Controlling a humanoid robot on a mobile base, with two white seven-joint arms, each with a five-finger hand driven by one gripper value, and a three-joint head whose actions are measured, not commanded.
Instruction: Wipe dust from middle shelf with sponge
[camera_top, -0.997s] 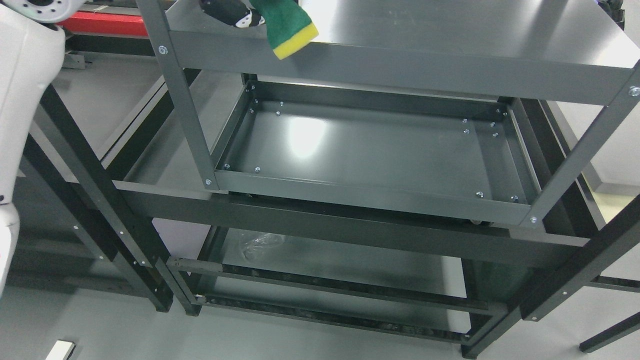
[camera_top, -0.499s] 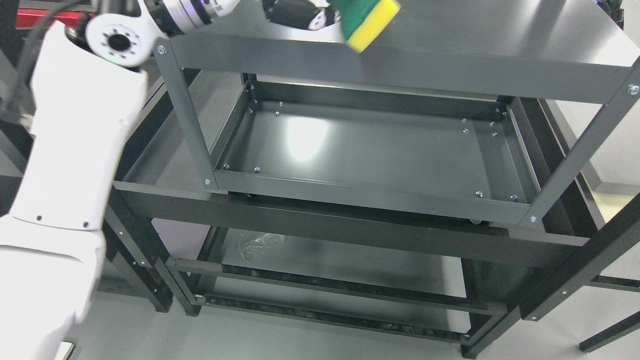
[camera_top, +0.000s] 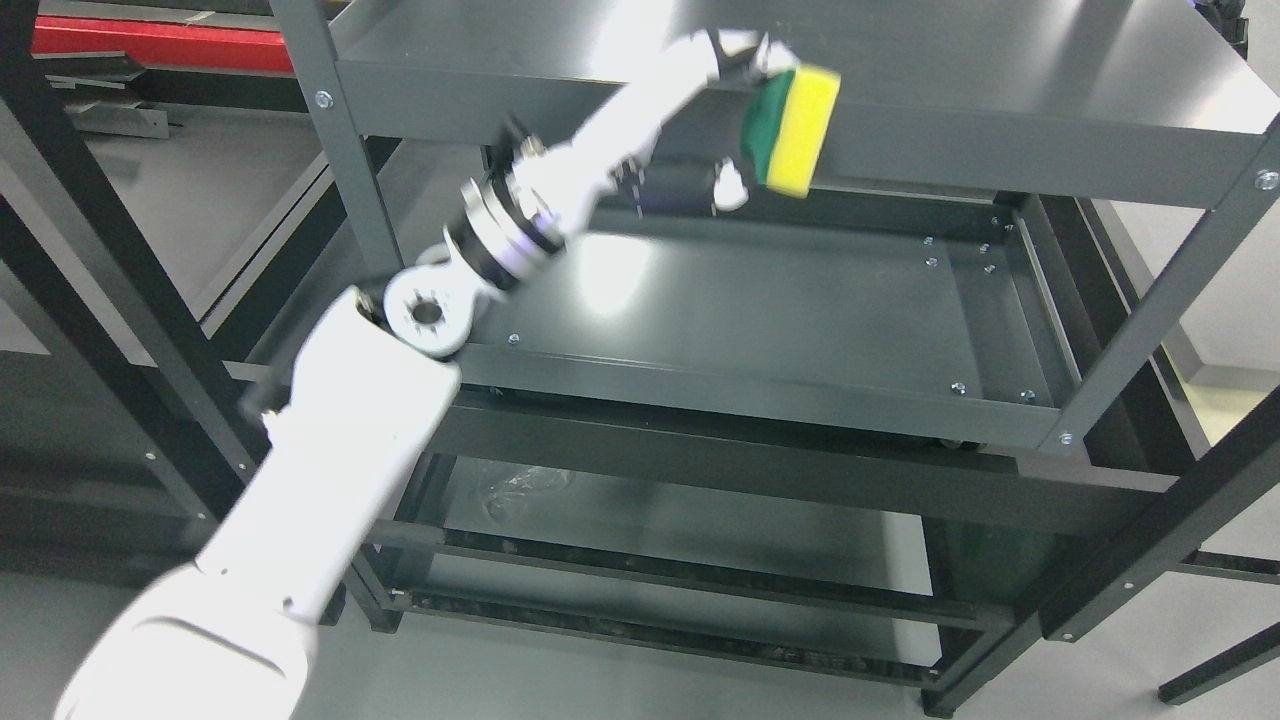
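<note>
Sponge: yellow and green sponge (camera_top: 790, 130), held up in the air right in front of the top shelf's front lip (camera_top: 900, 135). It's above the middle shelf and not touching it.

Left robot hand: the left robot hand (camera_top: 745, 120) is clamped on the sponge from the green side, one white finger (camera_top: 733, 187) hooked under it and others over the top. The arm (camera_top: 330, 470) comes up from the lower left, past the shelf's front left post (camera_top: 355, 190).

Right robot hand: nowhere to be seen from where I'm standing.

Middle shelf: the grey tray with bolts in its corners (camera_top: 760, 310), directly below the sponge. I'd say the wiping hasn't started, the sponge isn't down there yet.

What could go wrong: the sponge sits level with that top lip, so a straight push inward would likely jam it against the lip or wipe the wrong shelf. The robot hand has to drop first. The forearm is also close to the left post and the tray's front rail (camera_top: 750, 385), so a wide sweep could knock them. The grip looks like a pinch on one side, so pressing hard might twist the sponge loose.

Hard to make out: the arm is blurred, so the fingers aren't all clear. No dust visible, just a bright glare patch (camera_top: 610, 275) on the tray. Something crinkly and see-through (camera_top: 520, 485) lies on the shelf below the tray, can't tell what.
</note>
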